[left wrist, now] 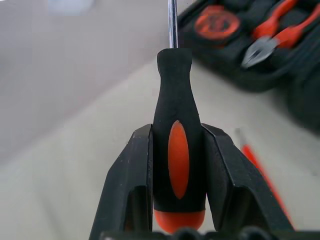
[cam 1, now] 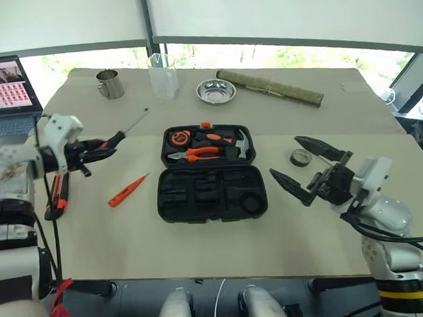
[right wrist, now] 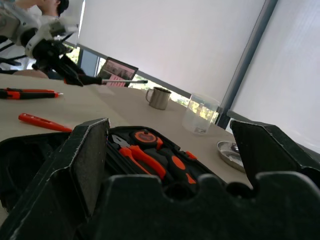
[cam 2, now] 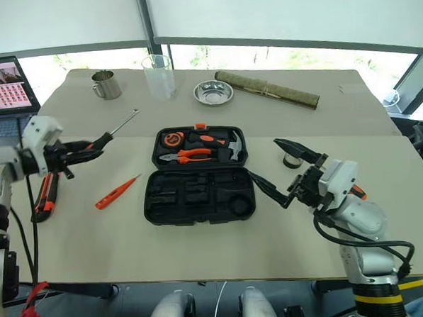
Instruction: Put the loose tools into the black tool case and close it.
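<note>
Left wrist view: left gripper (left wrist: pixel 177 165) clenched on a black-and-orange screwdriver (left wrist: pixel 176 150), held above the table (cam 1: pixel 202 251), left of the black tool case (cam 1: pixel 209 176), which lies open at centre. Right gripper (cam 1: pixel 308 169) spread wide, holding nothing, beside the case. Orange tester screwdriver (cam 1: pixel 126 190), utility knife (cam 1: pixel 59 198) and tape roll (cam 1: pixel 299 157) lie loose on the table.

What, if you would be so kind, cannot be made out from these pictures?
- Screwdriver tip: cut off by the edge of the left wrist view.
- Second screwdriver: mostly hidden behind the right arm in the right eye view.
- Tape roll: partly covered by the right tool in the left eye view.
- Laptop screen content: too small to read.
</note>
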